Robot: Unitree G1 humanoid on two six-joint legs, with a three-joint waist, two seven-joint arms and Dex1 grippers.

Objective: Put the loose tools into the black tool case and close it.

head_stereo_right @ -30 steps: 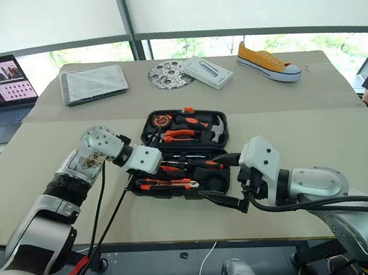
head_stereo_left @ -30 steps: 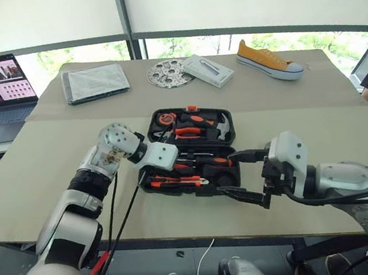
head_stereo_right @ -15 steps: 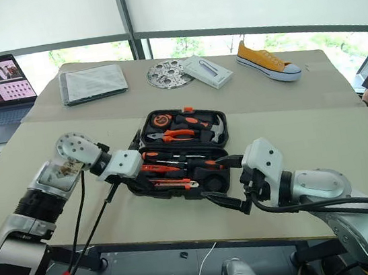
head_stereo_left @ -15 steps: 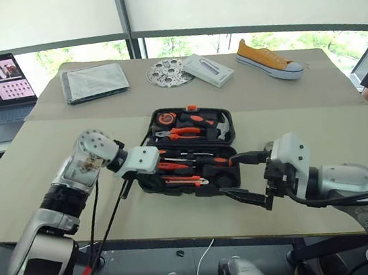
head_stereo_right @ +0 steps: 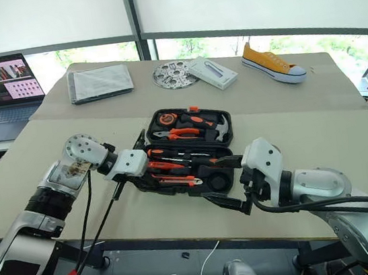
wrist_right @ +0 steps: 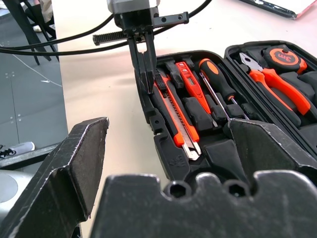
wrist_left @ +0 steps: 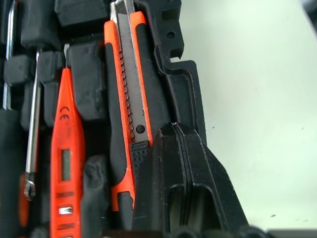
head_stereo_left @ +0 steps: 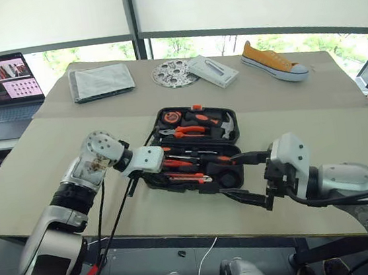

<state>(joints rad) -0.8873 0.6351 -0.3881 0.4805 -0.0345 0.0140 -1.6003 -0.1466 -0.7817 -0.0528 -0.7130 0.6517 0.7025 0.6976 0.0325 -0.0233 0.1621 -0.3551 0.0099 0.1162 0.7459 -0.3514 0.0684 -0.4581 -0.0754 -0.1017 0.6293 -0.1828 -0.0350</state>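
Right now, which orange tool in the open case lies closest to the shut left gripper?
The black-and-orange utility knife, in the outermost recess beside the case rim; the left gripper hangs at its end. The orange tester screwdriver lies further inward.

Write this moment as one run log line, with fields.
case: black moulded-plastic tool case open | left gripper: shut, at case edge | right gripper: open, empty

Office-like test room: laptop (head_stereo_left: pixel 2 85) beside long table (head_stereo_left: pixel 31 164), blinded windows (head_stereo_left: pixel 39 19).
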